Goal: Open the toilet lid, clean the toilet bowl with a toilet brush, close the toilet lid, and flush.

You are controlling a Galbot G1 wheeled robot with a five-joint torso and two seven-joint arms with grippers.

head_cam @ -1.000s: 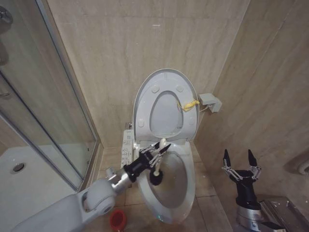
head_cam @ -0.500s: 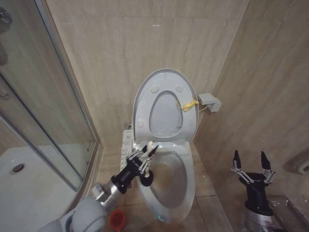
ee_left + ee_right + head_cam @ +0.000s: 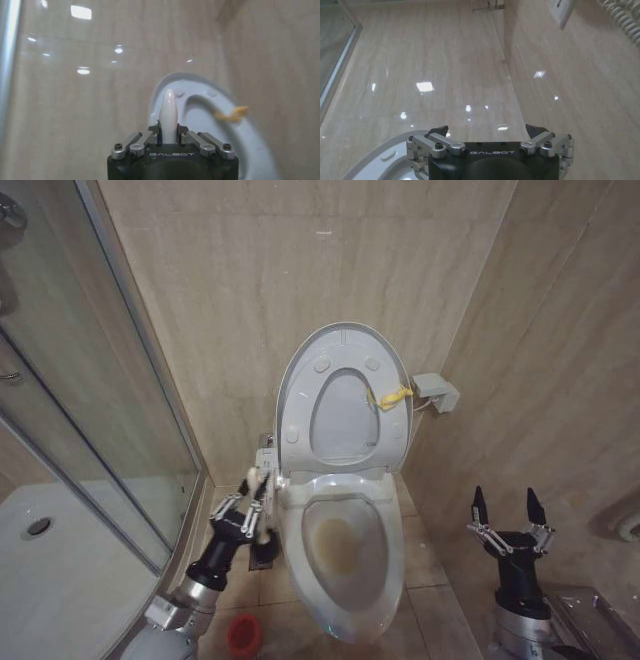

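The left gripper (image 3: 262, 483) pinches the toilet brush (image 3: 168, 112) in its jaws beside the toilet bowl (image 3: 345, 545), while the right gripper (image 3: 507, 508) waits, jaws spread.

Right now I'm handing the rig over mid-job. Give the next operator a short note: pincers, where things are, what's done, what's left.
Left pincer: shut on the toilet brush, held beside the toilet bowl's left rim, above the floor, out of the bowl.
Right pincer: open, idle, low on the right.
Toilet lid: raised against the wall.
Red holder: on the floor, front left of the bowl.
Done: lid opened.
Yellowish stain visible in the bowl.
Left: return brush, close lid, flush.
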